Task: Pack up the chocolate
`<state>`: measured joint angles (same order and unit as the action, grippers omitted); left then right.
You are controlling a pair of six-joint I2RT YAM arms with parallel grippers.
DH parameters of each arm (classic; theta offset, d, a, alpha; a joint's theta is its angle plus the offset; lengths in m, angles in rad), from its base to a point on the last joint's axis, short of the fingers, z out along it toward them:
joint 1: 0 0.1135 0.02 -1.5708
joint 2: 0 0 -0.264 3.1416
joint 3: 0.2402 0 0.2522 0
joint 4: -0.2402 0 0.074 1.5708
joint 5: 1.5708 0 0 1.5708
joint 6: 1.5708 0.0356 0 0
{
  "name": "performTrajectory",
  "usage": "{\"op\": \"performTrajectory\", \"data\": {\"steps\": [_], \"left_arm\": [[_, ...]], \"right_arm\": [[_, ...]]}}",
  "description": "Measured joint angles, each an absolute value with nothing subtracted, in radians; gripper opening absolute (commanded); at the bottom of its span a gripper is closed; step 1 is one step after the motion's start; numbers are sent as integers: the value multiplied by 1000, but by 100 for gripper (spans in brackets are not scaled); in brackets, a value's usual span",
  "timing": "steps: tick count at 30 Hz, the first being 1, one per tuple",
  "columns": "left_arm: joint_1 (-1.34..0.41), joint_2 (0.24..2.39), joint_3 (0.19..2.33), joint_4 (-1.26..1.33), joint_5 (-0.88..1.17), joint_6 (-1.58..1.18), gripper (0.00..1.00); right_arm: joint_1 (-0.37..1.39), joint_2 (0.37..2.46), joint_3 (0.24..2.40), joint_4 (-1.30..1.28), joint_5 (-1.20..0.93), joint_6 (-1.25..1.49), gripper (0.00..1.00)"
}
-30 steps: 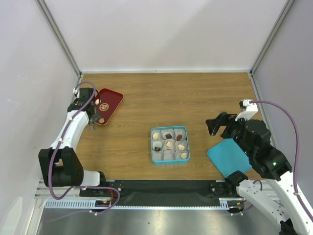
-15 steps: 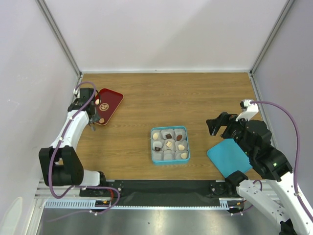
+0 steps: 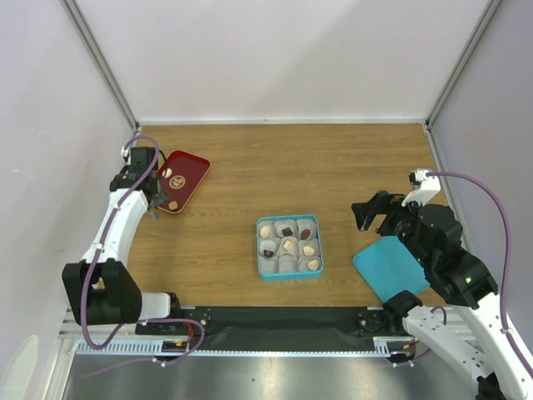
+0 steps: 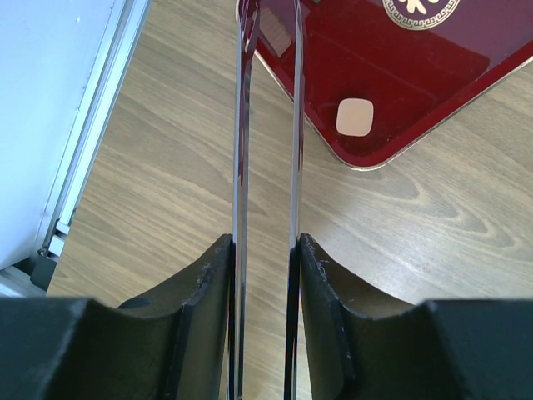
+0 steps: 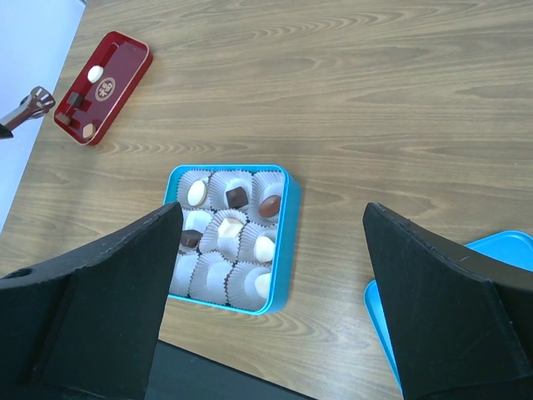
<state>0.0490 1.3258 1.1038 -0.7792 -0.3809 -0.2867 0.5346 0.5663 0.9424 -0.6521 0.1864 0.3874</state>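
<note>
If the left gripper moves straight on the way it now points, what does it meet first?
The tongs in the left gripper reach over the corner of the tray, so probably the brown chocolate between their tips comes first; their height above it is unclear.

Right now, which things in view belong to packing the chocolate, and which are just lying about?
In the job: small brown and cream chocolates, on the dark red lacquer tray and in the teal square box; thin metal tongs in the left gripper; white crinkled paper cups.
Lying about: flat teal lid, by the open, empty right gripper.
</note>
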Motion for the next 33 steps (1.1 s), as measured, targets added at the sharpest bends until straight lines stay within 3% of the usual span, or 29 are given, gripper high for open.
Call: {"op": "performTrajectory", "data": {"steps": [33], "left_arm": [[49, 1353, 1054, -765, -376, -286, 39]], "right_arm": [[534, 559, 942, -653, 196, 386, 96]]}}
